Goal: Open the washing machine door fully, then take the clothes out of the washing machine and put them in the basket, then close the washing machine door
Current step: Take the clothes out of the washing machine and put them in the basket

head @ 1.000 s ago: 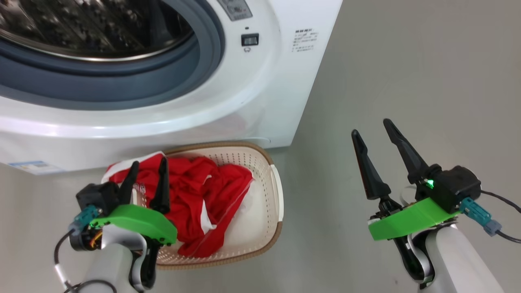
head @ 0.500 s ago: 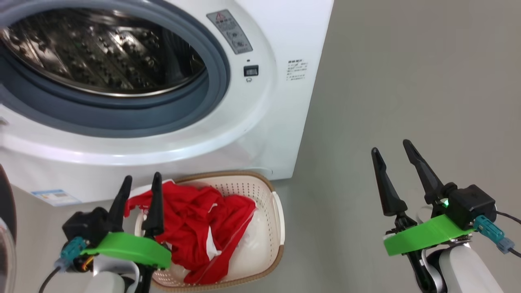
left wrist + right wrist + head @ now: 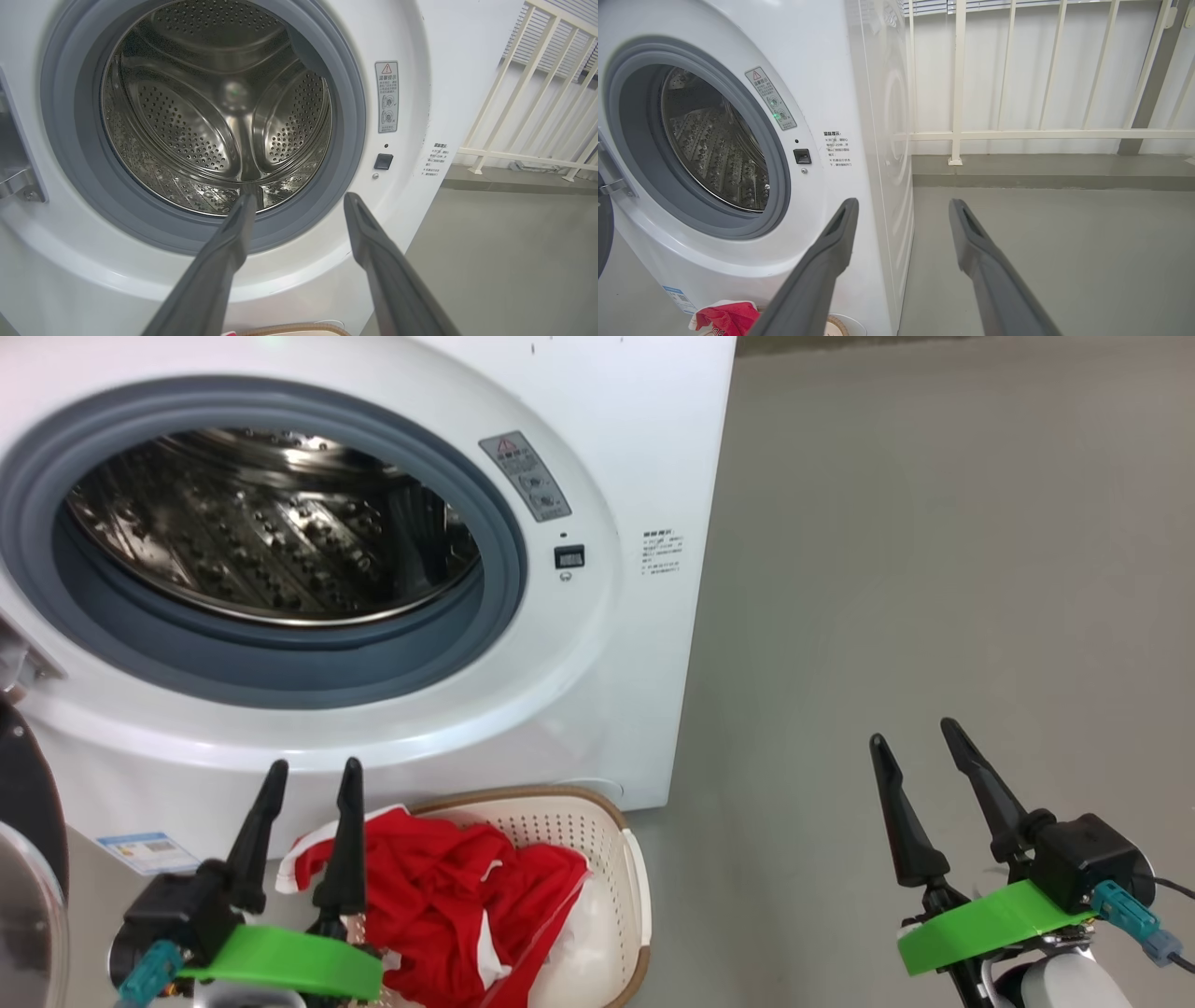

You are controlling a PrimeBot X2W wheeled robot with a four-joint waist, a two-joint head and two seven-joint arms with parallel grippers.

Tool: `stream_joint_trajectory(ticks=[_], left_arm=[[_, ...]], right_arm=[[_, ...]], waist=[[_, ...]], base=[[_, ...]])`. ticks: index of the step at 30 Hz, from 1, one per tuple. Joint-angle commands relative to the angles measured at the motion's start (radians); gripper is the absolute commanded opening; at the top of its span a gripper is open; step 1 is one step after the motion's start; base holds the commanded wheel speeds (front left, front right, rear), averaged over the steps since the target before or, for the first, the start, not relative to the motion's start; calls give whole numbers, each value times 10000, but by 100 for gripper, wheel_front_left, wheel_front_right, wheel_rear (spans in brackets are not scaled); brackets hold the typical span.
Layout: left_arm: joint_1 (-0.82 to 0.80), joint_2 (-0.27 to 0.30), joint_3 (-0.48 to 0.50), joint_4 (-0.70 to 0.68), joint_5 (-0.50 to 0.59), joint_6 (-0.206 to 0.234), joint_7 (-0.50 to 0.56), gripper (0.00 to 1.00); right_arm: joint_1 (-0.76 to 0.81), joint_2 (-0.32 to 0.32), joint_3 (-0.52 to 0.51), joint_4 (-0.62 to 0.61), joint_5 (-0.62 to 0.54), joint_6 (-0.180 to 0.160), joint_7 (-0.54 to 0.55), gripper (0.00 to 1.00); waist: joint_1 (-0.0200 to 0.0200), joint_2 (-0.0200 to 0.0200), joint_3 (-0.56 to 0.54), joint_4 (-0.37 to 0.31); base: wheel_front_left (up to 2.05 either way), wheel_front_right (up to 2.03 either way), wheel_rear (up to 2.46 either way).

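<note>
The door point(image 3: 33, 793) stood swung open at the left of the washer point(image 3: 635, 448), with only its black rim and part of the glass in the head view; whether it was fully open could not be told. The drum point(image 3: 215, 107) showed bare perforated steel inside the grey gasket point(image 3: 345, 140), and no fabric was visible in it. The clothes point(image 3: 439, 905) lay heaped in the basket point(image 3: 560, 826), one white-trimmed edge draped over the rear left rim. The basket sat on the floor point(image 3: 934, 569), close against the washer base. The left claw point(image 3: 315, 763) was released and empty, held above the left side of the basket, fingers aimed at the drum opening. The right claw point(image 3: 913, 731) was also released and empty, over bare floor, well apart from the basket. Judged from this, opening and unloading were complete; closing the door remained.
</note>
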Motion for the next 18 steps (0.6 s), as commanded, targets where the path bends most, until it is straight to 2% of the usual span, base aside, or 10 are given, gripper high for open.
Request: stream_joint_trajectory(ticks=[1,8,18], left_arm=[[55,111,360,-311,102,-68,-122,100],[505,76,454,-193,83,181,-122,100],[826,145,484,-522,420,229,-122,100]], right_arm=[[-31,-78,136,-256,-73,63,-63,100],[293,-55,-29,-297,-114,63,-63,100],[622,-8,-124,-425,-134,63,-63,100]], waist=[[0,0,-204,-7],[0,0,-639,-66],[0,0,-845,-93]], base=[[0,0,0],[0,0,0],[0,0,0]])
